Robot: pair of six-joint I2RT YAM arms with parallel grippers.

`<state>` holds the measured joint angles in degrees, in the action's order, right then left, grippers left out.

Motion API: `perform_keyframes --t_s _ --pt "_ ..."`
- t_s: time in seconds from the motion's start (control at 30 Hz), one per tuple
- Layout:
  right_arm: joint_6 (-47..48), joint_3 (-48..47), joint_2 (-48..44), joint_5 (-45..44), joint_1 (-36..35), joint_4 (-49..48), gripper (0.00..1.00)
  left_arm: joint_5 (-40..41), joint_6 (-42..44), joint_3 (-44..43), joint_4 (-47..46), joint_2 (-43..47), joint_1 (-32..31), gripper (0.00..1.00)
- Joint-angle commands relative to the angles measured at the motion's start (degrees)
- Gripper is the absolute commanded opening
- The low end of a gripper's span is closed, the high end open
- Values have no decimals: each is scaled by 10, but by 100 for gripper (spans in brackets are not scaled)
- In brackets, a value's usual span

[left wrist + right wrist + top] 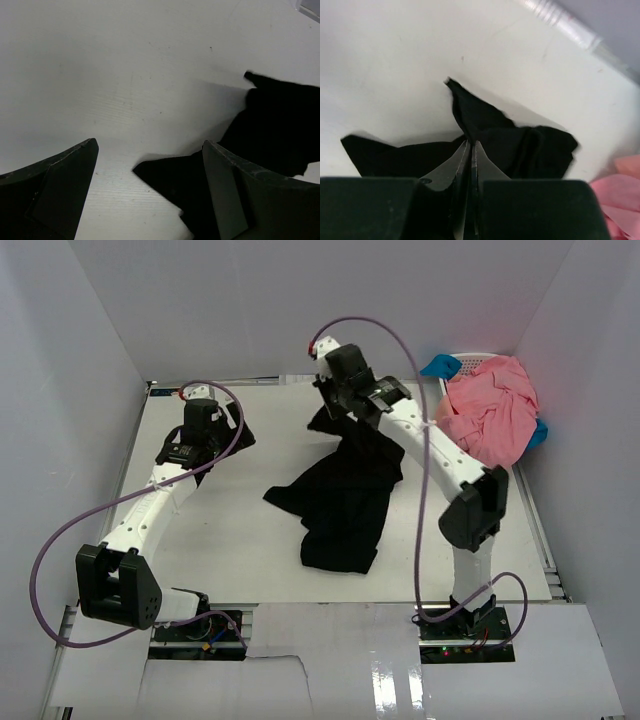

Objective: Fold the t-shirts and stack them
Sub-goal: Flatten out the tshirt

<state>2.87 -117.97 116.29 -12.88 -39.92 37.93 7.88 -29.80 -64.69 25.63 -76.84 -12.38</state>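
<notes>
The black t-shirt (340,502) lies crumpled in the middle of the white table. My right gripper (329,410) is shut on its far end and lifts a peak of cloth; the right wrist view shows the jaws (471,144) pinched together on black fabric (480,117). My left gripper (210,452) is open, high over the far left of the table. In the left wrist view it (150,144) straddles a corner of black cloth (175,185), with more black cloth (280,125) at its right. I cannot tell whether that cloth joins the shirt. The salmon-pink t-shirts (490,412) are heaped at the far right.
The pink heap sits in a white lattice basket (482,358) at the back right corner, with blue items (440,366) beside it. White walls close in the table on three sides. A pink edge (620,195) shows at the right of the right wrist view.
</notes>
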Motion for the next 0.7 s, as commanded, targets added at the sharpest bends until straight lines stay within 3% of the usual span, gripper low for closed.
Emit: perform_keyframes --t_s 0.0,0.23,0.67 --pt "-12 -27 -139 -5 2 6 8 -51 19 -4 -29 5 -11 96" --pt "-24 77 -327 -47 23 4 8 -90 40 -1 -58 4 -41 96" --pt "-36 178 -383 -60 41 31 8 -255 51 -8 -88 -37 -65 97"
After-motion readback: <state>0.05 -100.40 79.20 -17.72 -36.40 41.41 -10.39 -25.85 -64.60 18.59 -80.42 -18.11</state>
